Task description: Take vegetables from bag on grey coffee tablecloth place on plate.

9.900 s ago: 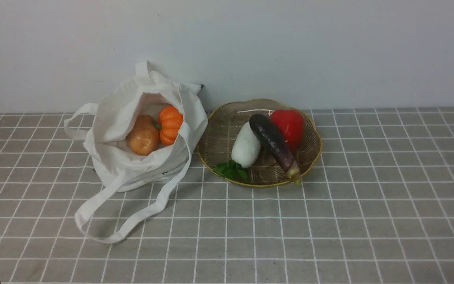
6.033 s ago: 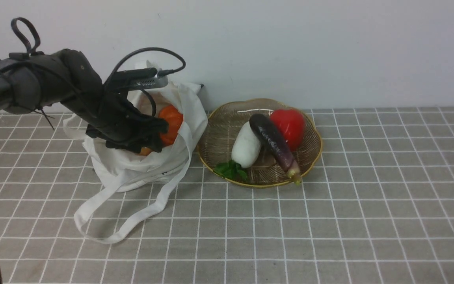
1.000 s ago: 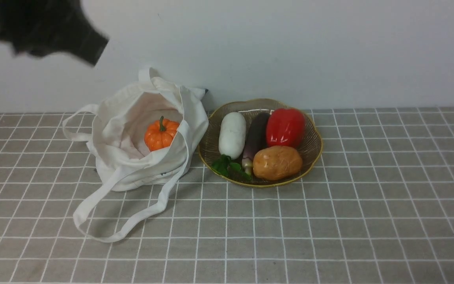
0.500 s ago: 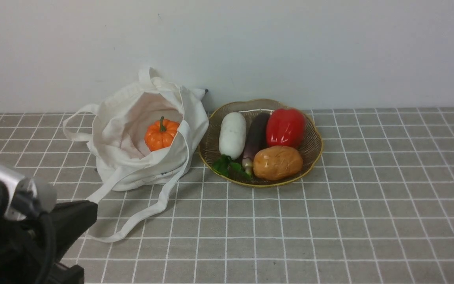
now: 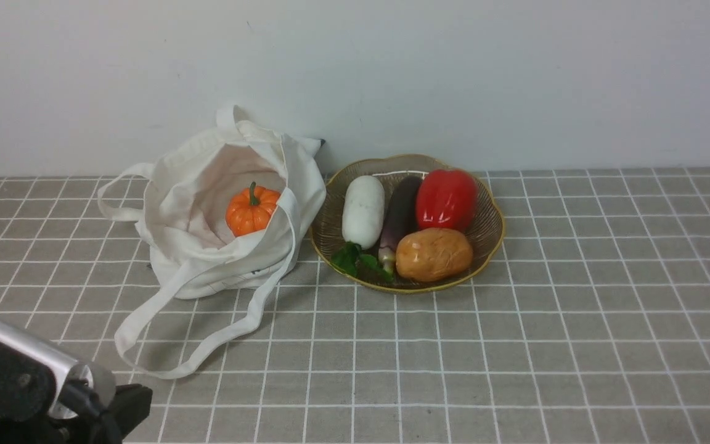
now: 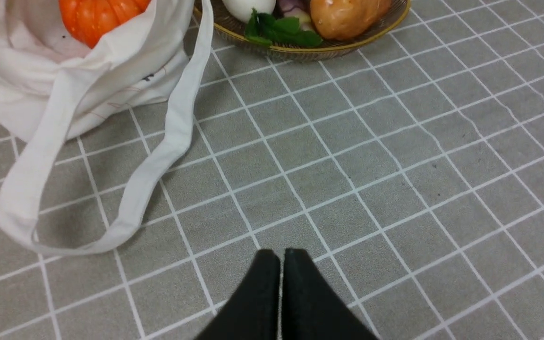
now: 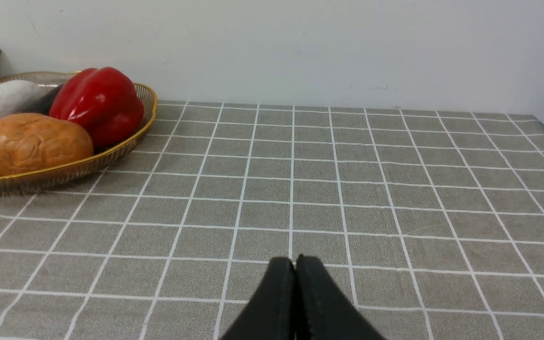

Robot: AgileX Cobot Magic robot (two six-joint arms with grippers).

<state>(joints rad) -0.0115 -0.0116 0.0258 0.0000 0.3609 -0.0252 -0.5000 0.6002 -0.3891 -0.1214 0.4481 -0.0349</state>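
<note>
Potato (image 5: 434, 254) now lies on plate (image 5: 497, 237), near side, just beside pepper (image 5: 447, 198); 9.9 s ago it sat in bag (image 5: 207, 265) w/ pumpkin (image 5: 252, 209). Plate stands by table's far edge, approx. centre, w/ bag just beside it toward far-left corner. Pumpkin remains in bag, so task is judged part-done: one veg. left to move. L arm (image 5: 22, 382) has retracted to near-left corner, lower than 0.5 s ago. Front view shows arm body and fingers. L wrist view supplies this: left gripper (image 6: 281, 257) pressed together, empty, over bare tablecloth (image 6: 395, 141) near strap (image 6: 173, 123). R wrist view: right gripper (image 7: 295, 264) likewise pressed together, empty; R arm absent from front view.
</note>
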